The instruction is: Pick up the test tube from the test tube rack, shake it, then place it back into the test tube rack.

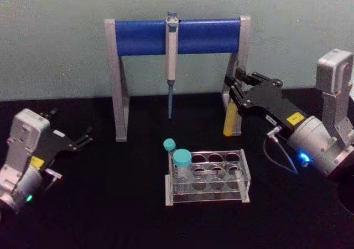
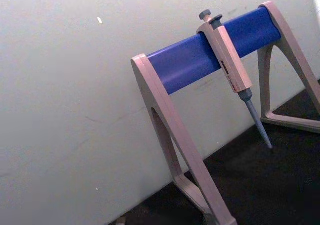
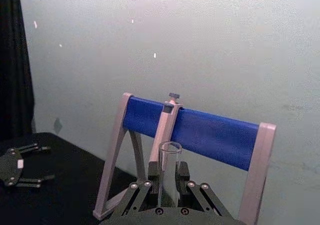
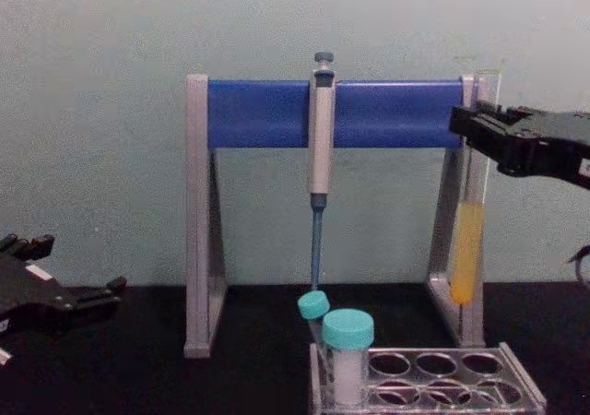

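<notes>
The test tube [image 1: 229, 122] hangs upright in the air in front of the right leg of the pipette stand, with yellow liquid in its lower part [image 4: 467, 249]. My right gripper [image 1: 233, 91] is shut on its upper part, seen from the side in the chest view [image 4: 472, 127]. In the right wrist view the tube's open mouth [image 3: 170, 155] rises between the fingers [image 3: 152, 171]. The clear test tube rack [image 1: 244, 174] stands on the black table, below and to the left of the tube [image 4: 518, 380]. My left gripper [image 1: 86, 136] rests open at the far left.
A grey-and-blue pipette stand [image 1: 177, 36] with a hanging pipette [image 1: 171, 61] stands behind the rack. Two teal-capped tubes [image 1: 181, 161] sit in the rack's left holes. The black table lies bare between the rack and the left gripper.
</notes>
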Action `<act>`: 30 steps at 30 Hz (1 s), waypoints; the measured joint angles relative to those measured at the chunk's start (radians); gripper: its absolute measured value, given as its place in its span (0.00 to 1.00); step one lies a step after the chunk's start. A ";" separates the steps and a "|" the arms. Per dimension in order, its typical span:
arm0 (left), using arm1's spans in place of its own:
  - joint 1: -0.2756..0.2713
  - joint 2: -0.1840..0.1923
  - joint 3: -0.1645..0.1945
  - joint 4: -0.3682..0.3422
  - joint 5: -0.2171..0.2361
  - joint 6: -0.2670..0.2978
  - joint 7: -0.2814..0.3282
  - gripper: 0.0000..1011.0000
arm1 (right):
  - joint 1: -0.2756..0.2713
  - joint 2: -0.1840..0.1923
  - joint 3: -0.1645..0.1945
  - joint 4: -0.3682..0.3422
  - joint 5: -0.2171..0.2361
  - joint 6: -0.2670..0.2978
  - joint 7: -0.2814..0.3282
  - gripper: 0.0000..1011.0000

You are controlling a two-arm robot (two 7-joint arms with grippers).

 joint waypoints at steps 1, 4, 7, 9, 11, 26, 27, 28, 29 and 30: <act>0.000 0.000 0.000 0.000 0.000 0.000 0.000 0.99 | 0.003 -0.003 0.000 0.004 -0.002 -0.002 0.002 0.23; 0.000 0.000 0.000 0.000 0.000 0.000 0.000 0.99 | 0.015 -0.013 -0.001 0.017 -0.003 -0.007 0.016 0.23; 0.000 0.000 0.000 0.000 0.000 0.000 0.000 0.99 | 0.023 -0.019 -0.004 0.023 0.008 -0.009 0.037 0.23; 0.000 0.000 0.000 0.000 0.000 0.000 0.000 0.99 | 0.024 -0.021 -0.005 0.023 0.021 -0.009 0.051 0.23; 0.000 0.000 0.000 0.000 0.000 0.000 0.000 0.99 | 0.024 -0.020 -0.006 0.022 0.041 -0.006 0.071 0.23; 0.000 0.000 0.000 0.000 0.000 0.000 0.000 0.99 | -0.021 0.129 -0.015 -0.111 0.132 0.108 0.153 0.23; 0.000 0.000 0.000 0.000 0.000 0.000 0.000 0.99 | -0.024 0.138 -0.014 -0.119 0.126 0.115 0.145 0.23; 0.000 0.000 0.000 0.000 0.000 0.000 0.000 0.99 | -0.028 0.149 -0.014 -0.128 0.117 0.120 0.134 0.23; 0.000 0.000 0.000 0.000 0.000 0.000 0.000 0.99 | -0.033 0.165 -0.012 -0.141 0.097 0.128 0.113 0.23; 0.000 0.000 0.000 0.000 0.000 0.000 0.000 0.99 | -0.035 0.172 -0.011 -0.148 0.087 0.131 0.101 0.23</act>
